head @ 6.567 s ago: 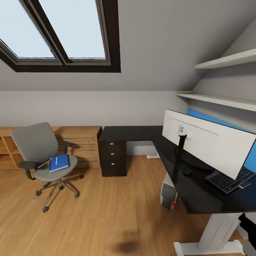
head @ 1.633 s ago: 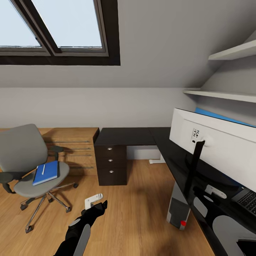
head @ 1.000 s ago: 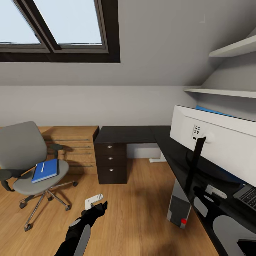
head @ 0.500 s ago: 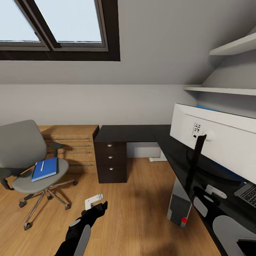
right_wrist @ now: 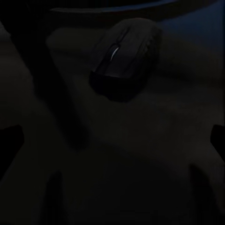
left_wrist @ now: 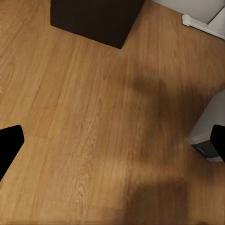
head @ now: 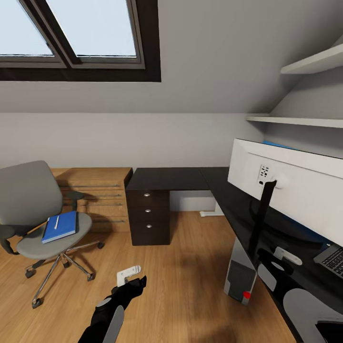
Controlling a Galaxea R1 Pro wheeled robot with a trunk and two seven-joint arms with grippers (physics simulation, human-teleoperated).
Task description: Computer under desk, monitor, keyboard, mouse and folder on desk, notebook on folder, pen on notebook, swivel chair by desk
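The grey swivel chair (head: 28, 200) stands at the left, apart from the black L-shaped desk (head: 166, 179). On its seat lies the blue folder (head: 61, 228) with the white pen (head: 56, 222) on top; the notebook is out of view. The monitor (head: 295, 193) stands on the desk, back toward me, and a corner of the keyboard (head: 332, 260) shows behind it. Below the desk top stands the computer (head: 238, 278). My left gripper (head: 131, 281) hangs open over bare floor (left_wrist: 112, 145). My right gripper (right_wrist: 112, 140) is open above the dark desk top, the black mouse (right_wrist: 124, 58) just ahead of it.
A light wooden dresser (head: 97, 193) stands behind the chair. The dark drawer unit (head: 149, 216) is under the desk's far wing. White shelves (head: 305, 121) hang over the right side. Wood floor (head: 186, 276) lies open between chair and desk. A skylight (head: 85, 33) is overhead.
My left arm has slid slightly right and down over the floor in the last half second. Before that the camera drifted; chair, folder and desk things have not moved.
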